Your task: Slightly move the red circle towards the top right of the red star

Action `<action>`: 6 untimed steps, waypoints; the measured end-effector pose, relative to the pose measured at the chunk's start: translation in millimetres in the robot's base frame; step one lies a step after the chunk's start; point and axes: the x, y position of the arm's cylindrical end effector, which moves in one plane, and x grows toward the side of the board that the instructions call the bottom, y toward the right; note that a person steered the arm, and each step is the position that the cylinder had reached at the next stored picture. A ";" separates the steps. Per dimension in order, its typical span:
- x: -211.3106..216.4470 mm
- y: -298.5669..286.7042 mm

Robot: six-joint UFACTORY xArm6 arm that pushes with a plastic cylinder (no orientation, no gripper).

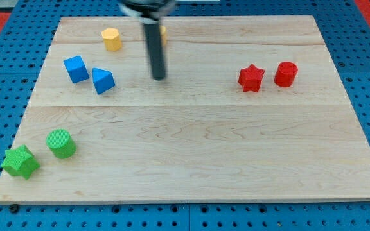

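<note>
The red circle stands on the wooden board toward the view's right, just right of the red star and slightly higher, with a small gap between them. My tip rests on the board near the view's top centre, well to the left of the red star and right of the blue blocks. It touches no block.
A blue cube and a blue triangular block sit at the upper left. A yellow hexagon is near the top edge; another yellow block is partly hidden behind the rod. A green cylinder and a green star sit at the lower left.
</note>
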 end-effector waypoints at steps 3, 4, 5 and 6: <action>23.8 202.0; 8.1 230.1; -46.1 220.6; -107.5 173.1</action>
